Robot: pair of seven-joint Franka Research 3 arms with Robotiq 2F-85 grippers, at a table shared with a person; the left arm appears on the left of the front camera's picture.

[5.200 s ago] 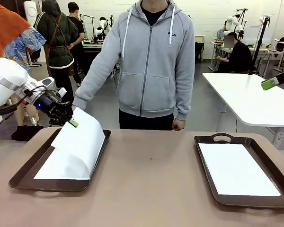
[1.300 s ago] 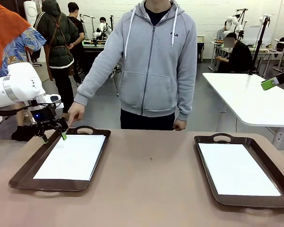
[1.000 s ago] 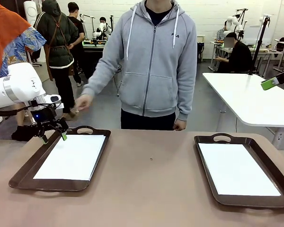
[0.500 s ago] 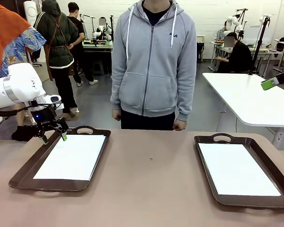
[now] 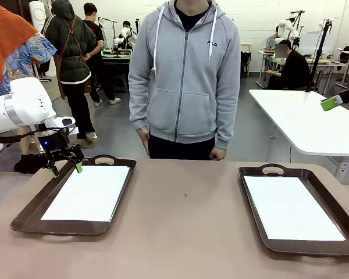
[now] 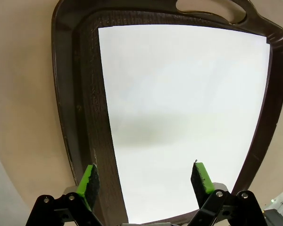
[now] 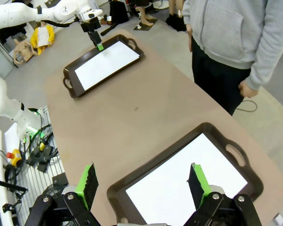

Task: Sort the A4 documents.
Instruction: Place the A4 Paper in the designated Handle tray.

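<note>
Robotics lab, busy one: white work tables [image 5: 305,116] in rows, more robot rigs [image 5: 125,32] on far benches (people [image 5: 75,52] milling about), bare concrete floor.

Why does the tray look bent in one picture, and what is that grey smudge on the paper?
Left wrist view: the wide-angle lens bows the tray rim; the grey band is a soft shadow on the sheet, fingers sharp. Front view: the same tray has straight edges, even light.

The tan worktop [image 5: 186,232] carries two dark brown trays: the left tray [image 5: 29,212] and the right tray [image 5: 253,200], well apart, each holding white paper.
</note>
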